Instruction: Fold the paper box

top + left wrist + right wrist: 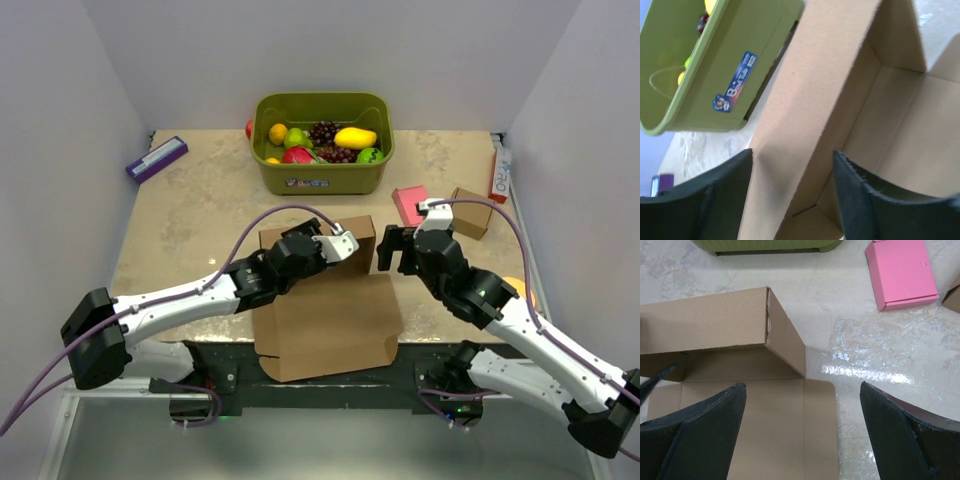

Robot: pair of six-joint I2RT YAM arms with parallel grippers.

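Left gripper (793, 152) jaws are held apart astride the raised back wall (820, 90) of the paper box (330, 320), with one finger outside the wall and one inside. No pinch on the cardboard can be made out. This placement is judged to serve the fold: with the wall between the fingers, it can be kept upright or tipped inward while the rest is worked.

Right gripper (802, 385) is spread wide and empty, hung above the right-hand corner of that wall. There a short side piece (786, 342) is turned toward the near side, and a flat flap (817, 430) lies beneath it. The gripper is judged to be set there so that this side flap can be reached next.

The box is laid in the middle of the table (190, 230), between the two arms, with its inside faced upward. Its long axis is run from the near edge toward the green basket (320, 170), slightly skewed. The raised wall is set crosswise at the far end, and the flat near panel is let out over the table's near edge. A pink block (408, 203) and a small box (470, 212) are left to the right, apart from the paper box.
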